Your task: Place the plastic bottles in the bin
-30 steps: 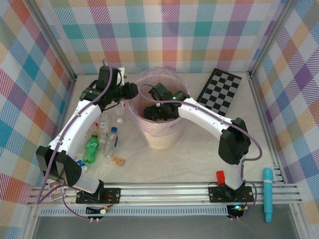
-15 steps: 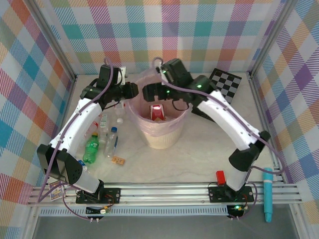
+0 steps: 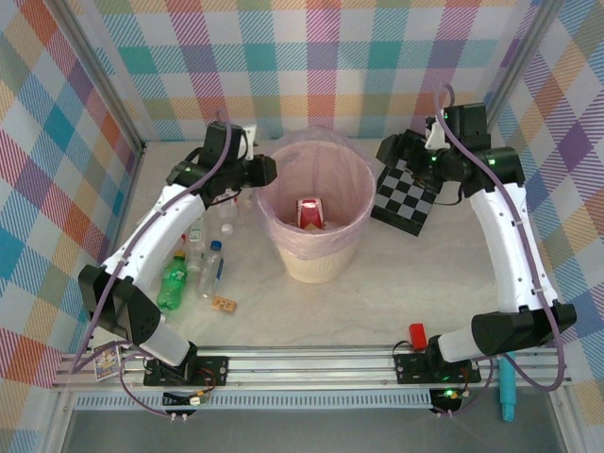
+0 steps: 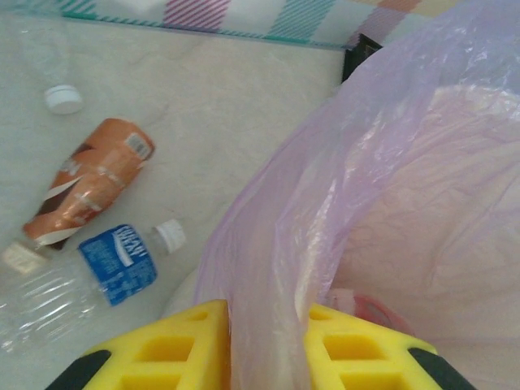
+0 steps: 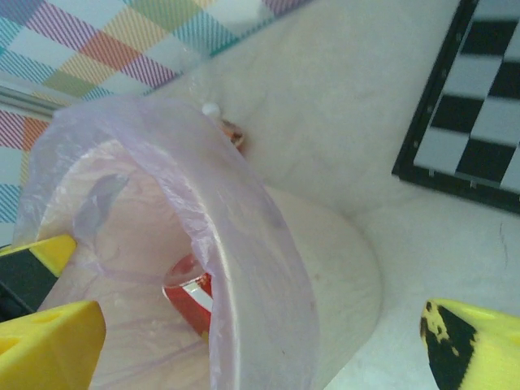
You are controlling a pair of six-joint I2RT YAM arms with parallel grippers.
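Lying inside the bin [image 3: 311, 267], one red-labelled bottle [image 3: 309, 211] rests on the pink bag [image 4: 276, 236]. We see more bottles [image 3: 211, 272], a green one [image 3: 173, 284] among them, lying on the desk [image 3: 377, 293] just left of the bin. Our left tool [image 3: 264, 172] is clenched on the bag's rim, and our right tool [image 3: 387, 151] hangs released, fingers wide, over the left corner of the checkerboard [image 3: 415, 193].

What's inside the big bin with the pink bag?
A red-labelled bottle lies at the bottom of the bin. Folds of the bag and the near rim hide the rest.
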